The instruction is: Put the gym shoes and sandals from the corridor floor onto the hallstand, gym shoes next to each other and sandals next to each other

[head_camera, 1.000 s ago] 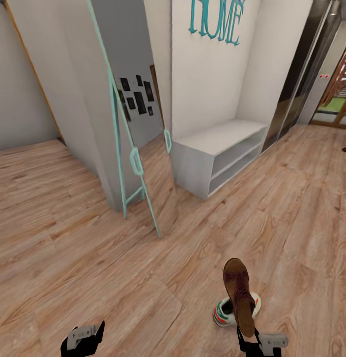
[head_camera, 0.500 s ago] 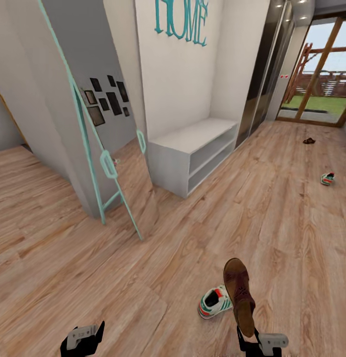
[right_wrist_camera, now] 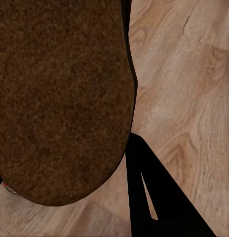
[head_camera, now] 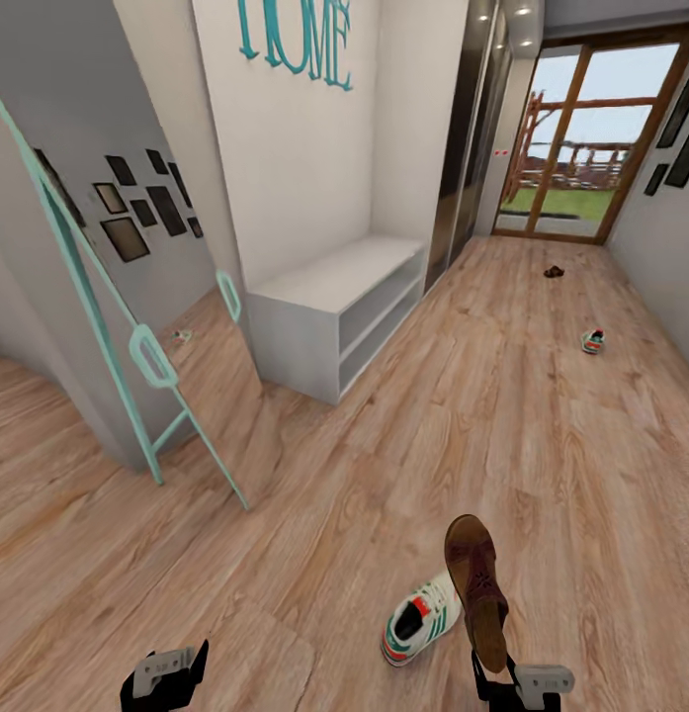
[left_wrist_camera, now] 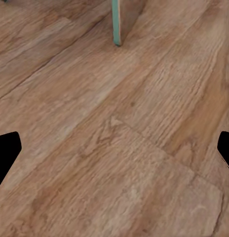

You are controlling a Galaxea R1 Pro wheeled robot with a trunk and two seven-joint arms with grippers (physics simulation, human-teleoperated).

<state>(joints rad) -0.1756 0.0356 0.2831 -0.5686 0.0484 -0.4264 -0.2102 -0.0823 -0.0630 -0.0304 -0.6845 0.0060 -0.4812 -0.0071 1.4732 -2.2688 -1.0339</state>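
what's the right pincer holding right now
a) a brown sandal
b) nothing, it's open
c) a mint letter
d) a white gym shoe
a: in the head view the right pincer grips the heel end of a brown sandal that sticks up from it, while a gym shoe lies on the floor beside it.

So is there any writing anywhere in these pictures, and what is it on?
"HOME": large teal letters on the white wall above the low white bench; their tops are cut off by the picture edge.
Small red-and-white sign on the light strip of wall beside the glass door: too small to read.
Framed pictures reflected in the mirror: too blurred to read.
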